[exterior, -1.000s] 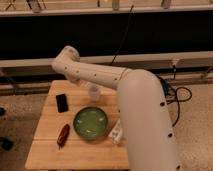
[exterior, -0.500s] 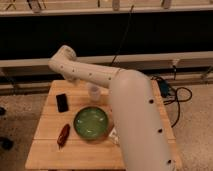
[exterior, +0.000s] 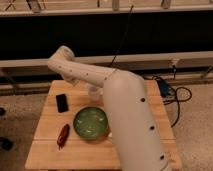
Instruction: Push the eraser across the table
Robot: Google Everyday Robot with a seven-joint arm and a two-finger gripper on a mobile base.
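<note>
The eraser (exterior: 62,102), a small flat black block, lies on the left part of the light wooden table (exterior: 50,152). My white arm (exterior: 125,110) rises from the bottom right, covers the table's right side and bends at an elbow (exterior: 63,58) above the table's far left edge. My gripper is at the arm's far end, by the table's far left corner, beyond the eraser. Nothing touches the eraser.
A green bowl (exterior: 91,122) sits mid-table, right of and nearer than the eraser. A red-brown elongated object (exterior: 63,135) lies near the front left. A whitish block (exterior: 93,91) stands behind the bowl. Cables (exterior: 172,95) lie on the floor at right.
The arm's thick link has swung left toward the table's middle, uncovering more of its right side. The eraser, bowl and red-brown object have not moved.
</note>
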